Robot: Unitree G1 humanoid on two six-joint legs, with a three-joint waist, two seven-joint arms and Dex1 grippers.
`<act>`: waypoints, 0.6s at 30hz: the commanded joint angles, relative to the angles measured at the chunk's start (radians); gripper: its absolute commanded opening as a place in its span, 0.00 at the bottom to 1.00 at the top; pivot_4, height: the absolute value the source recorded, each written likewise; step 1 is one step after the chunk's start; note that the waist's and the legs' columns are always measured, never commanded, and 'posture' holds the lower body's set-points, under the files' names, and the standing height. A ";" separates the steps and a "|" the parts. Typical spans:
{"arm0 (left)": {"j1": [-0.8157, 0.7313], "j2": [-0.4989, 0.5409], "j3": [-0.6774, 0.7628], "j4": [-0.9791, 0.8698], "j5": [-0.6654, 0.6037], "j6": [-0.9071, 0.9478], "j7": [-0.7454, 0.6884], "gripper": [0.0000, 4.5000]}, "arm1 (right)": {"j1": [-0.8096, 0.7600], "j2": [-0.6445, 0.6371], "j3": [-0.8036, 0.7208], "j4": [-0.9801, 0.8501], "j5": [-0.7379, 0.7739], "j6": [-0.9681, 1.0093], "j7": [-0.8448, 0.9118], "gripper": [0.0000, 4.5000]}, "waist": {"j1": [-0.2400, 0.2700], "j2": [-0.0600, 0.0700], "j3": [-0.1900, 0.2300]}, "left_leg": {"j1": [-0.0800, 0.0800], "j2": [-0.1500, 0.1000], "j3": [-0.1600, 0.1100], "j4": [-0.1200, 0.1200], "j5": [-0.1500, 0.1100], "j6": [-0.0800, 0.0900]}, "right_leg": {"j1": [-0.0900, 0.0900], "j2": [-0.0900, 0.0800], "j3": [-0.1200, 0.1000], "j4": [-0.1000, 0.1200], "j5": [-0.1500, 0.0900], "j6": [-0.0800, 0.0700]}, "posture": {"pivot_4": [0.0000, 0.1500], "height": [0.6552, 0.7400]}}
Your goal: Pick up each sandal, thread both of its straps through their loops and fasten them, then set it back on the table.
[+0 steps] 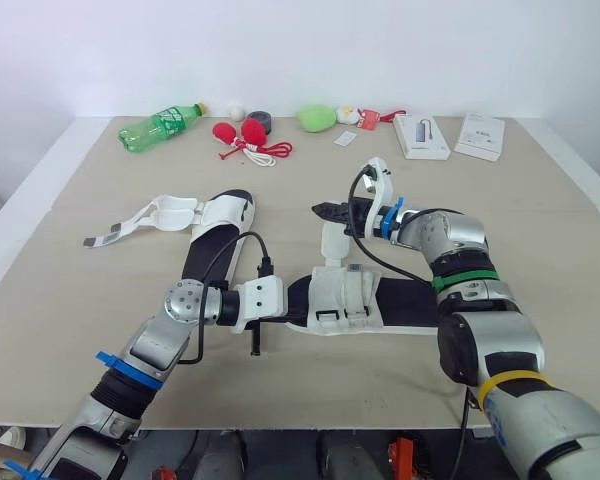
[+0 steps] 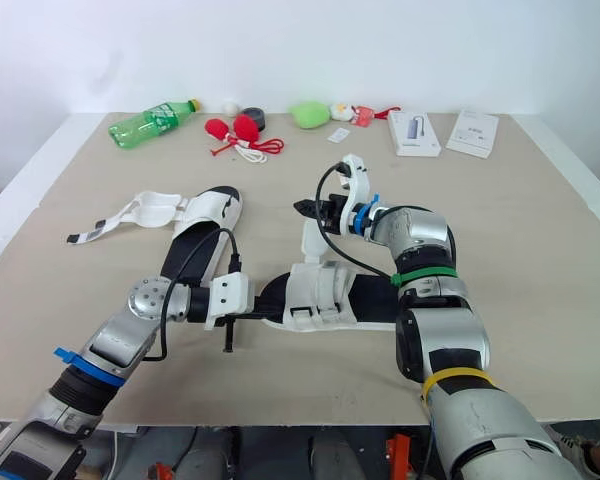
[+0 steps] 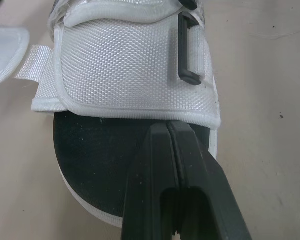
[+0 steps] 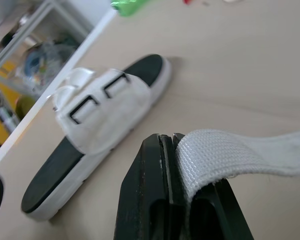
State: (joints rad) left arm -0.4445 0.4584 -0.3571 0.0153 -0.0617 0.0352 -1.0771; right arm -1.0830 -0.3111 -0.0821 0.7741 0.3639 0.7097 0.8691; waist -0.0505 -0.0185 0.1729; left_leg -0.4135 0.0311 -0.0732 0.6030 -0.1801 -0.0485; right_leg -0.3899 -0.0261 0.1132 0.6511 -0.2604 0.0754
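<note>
Head view: near sandal (image 1: 345, 300) lies flat at 6 o'clock on the table (image 1: 540, 230). Right gripper (image 1: 325, 212), at 12 o'clock from the sandal's white upper, is clenched on a strap (image 1: 332, 238) drawn up and away from it. Left gripper (image 1: 257, 345) sits at the sandal's 9 o'clock end. Far sandal (image 1: 220, 225) is at 10 o'clock, straps loose.

Left wrist view: fingers pressed together, tips on the black footbed just short of the upper; nothing seen between them. A black loop (image 3: 187, 50) looks empty.

Right wrist view: white webbing pinched between the fingers.

Judgement: threading a strap on the first sandal. Next move calls for steering the strap end into its loop while the left arm steadies the sole
</note>
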 commanded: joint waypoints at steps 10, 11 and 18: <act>0.034 0.004 -0.075 0.052 0.050 0.005 -0.028 0.00 | 0.259 -0.217 0.345 -0.385 -0.446 -1.401 0.162 0.02 | 0.003 0.001 0.000 | 0.000 0.000 -0.001 0.001 0.000 -0.001 | 0.001 -0.001 -0.001 0.000 -0.002 0.003 | 1.00 1.00; 0.036 0.004 -0.075 0.051 0.050 0.005 -0.029 0.00 | 0.254 -0.231 0.353 -0.369 -0.469 -1.505 0.147 0.02 | 0.003 0.001 0.000 | 0.001 0.000 -0.001 0.001 0.000 -0.001 | 0.002 -0.001 -0.001 0.000 -0.002 0.003 | 1.00 1.00; 0.034 0.000 -0.076 0.055 0.051 0.005 -0.029 0.00 | 0.187 -0.305 0.367 -0.236 -0.655 -1.982 0.016 0.02 | 0.003 0.001 0.000 | 0.007 0.000 -0.001 0.000 0.000 -0.001 | 0.007 -0.001 -0.001 0.000 -0.001 0.000 | 1.00 1.00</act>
State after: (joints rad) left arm -0.4488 0.4513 -0.3619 0.0288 -0.0494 0.0185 -1.0763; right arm -0.8600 -0.5967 0.3068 0.5372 -0.2469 -1.1658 0.9308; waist -0.0473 -0.0177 0.1729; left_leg -0.4069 0.0307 -0.0737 0.6034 -0.1798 -0.0496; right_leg -0.3829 -0.0268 0.1125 0.6508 -0.2618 0.0752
